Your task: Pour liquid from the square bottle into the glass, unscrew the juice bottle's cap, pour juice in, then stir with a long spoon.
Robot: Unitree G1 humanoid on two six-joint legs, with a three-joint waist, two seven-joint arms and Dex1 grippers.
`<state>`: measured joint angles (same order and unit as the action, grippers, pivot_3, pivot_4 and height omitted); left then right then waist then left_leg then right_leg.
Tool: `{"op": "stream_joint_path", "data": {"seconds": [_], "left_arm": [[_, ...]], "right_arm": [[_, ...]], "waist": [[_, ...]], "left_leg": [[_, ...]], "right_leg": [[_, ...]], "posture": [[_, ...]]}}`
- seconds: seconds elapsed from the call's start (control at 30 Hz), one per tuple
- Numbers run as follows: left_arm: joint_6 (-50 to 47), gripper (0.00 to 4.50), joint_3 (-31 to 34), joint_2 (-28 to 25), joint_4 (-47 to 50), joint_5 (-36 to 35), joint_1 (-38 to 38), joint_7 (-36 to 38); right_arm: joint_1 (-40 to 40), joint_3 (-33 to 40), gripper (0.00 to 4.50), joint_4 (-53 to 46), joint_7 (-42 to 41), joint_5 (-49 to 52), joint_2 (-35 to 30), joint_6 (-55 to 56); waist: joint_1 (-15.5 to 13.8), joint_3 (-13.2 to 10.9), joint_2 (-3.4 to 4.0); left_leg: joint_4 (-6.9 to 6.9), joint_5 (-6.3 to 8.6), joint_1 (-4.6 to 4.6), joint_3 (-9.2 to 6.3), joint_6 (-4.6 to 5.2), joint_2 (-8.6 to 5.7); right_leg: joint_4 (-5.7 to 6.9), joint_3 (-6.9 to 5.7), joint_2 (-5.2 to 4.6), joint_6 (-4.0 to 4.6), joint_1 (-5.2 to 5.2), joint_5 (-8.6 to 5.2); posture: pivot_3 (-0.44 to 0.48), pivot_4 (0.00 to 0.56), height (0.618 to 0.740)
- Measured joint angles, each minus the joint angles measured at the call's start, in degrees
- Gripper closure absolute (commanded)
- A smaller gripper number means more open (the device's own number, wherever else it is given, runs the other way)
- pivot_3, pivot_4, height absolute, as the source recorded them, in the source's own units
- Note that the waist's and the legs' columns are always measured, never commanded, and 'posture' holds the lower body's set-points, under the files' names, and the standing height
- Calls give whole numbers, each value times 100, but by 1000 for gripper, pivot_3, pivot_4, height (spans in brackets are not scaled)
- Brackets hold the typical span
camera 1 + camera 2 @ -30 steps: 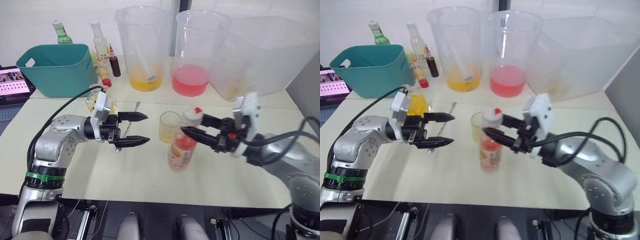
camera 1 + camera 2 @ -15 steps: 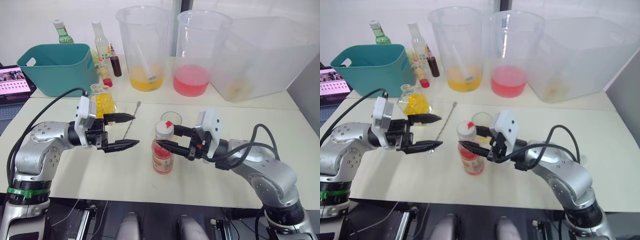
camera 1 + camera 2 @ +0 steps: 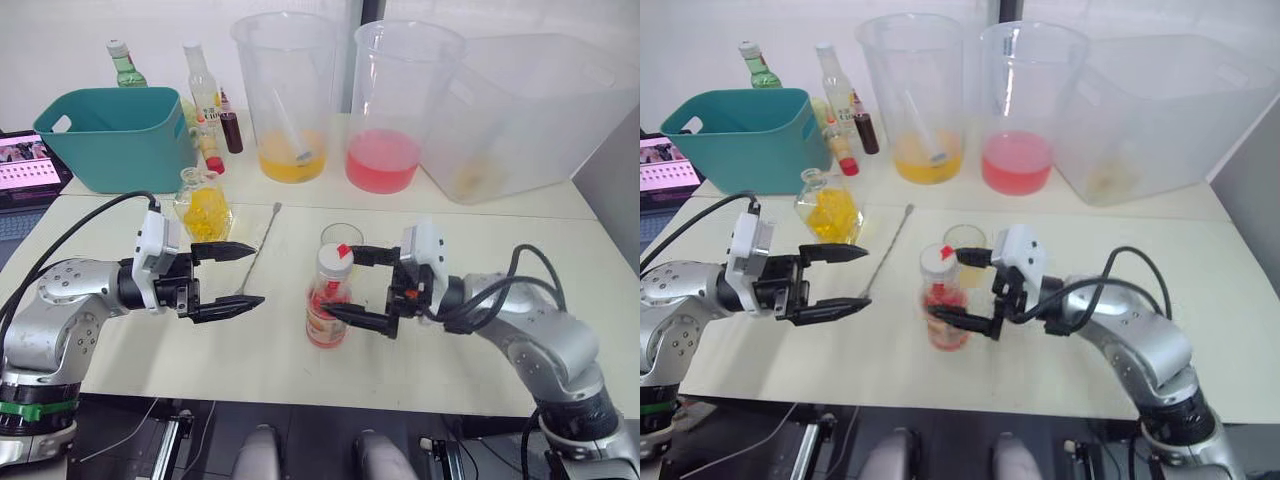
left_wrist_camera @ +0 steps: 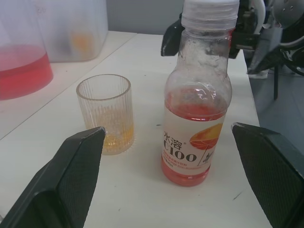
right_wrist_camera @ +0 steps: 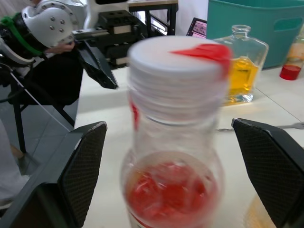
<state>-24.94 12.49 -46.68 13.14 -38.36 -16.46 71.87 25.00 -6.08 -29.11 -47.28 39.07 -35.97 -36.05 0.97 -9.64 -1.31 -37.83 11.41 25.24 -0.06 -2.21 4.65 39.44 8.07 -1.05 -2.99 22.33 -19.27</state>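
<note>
**Now the juice bottle stands free, cap still on**

Well, the right pincer (image 3: 366,285) has let go: half a second back its fingers hugged the juice bottle (image 3: 328,300), and now they are spread wide, one finger passing near the juice bottle's cap (image 3: 336,256), the other low beside the label, neither pressing. So the bottle stands upright on the table (image 3: 500,360), just in front of the glass (image 3: 341,240), which holds a little yellow liquid. My read: the square-bottle pour is done and the unscrewing is next.

Over on the left, the left pincer (image 3: 237,279) has drawn back towards the table's edge, fingers spread and empty. The square bottle (image 3: 203,205) sits behind it, with the long spoon (image 3: 258,252) lying just beside, untouched.

Hard to judge is whether the cap is loosened at all; its thread is too blurred in the right wrist view.
</note>
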Motion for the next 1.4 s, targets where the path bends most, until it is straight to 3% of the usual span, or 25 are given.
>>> {"op": "stream_joint_path", "data": {"seconds": [0.27,0.53,0.93,1.23,1.3,1.4], "left_arm": [[-42,0,174,-20,483,-67,420,-270],[-159,0,404,-83,856,-242,771,-555],[-419,0,980,-281,1447,-475,1323,-965],[-546,0,1159,-343,1644,-586,1545,-1170],[-550,0,1158,-352,1656,-589,1539,-1195],[-556,0,1120,-357,1663,-601,1497,-1240]], "right_arm": [[1037,-422,42,936,-2059,-282,-624,460],[2134,-704,42,2334,-3608,-419,-279,821],[2955,-1229,42,4248,-4236,-1201,643,2192],[3056,-1738,2851,4487,-4278,-697,534,2534],[3055,-1812,3161,4414,-4276,-526,394,2386],[3021,-1789,3164,4282,-4276,-385,252,2160]], "waist": [[7,-2,2],[21,-2,3],[19,-4,6],[23,-4,7],[22,-5,9],[20,-5,9]], "left_leg": [[0,0,-1,0,0,3],[2,1,-1,-1,0,5],[3,1,-3,-1,-1,3],[3,1,-3,-11,-1,5],[3,1,-3,-11,-1,5],[3,1,-3,-12,-1,5]], "right_leg": [[-3,-5,0,1,-1,0],[-3,-9,-2,4,3,2],[-1,-32,-15,7,3,4],[2,-74,-25,14,2,8],[2,-78,-27,15,3,8],[2,-81,-28,15,4,8]], "posture": [[0,150,719],[0,150,719],[0,150,719],[0,150,719],[0,150,719],[0,150,719]]}}
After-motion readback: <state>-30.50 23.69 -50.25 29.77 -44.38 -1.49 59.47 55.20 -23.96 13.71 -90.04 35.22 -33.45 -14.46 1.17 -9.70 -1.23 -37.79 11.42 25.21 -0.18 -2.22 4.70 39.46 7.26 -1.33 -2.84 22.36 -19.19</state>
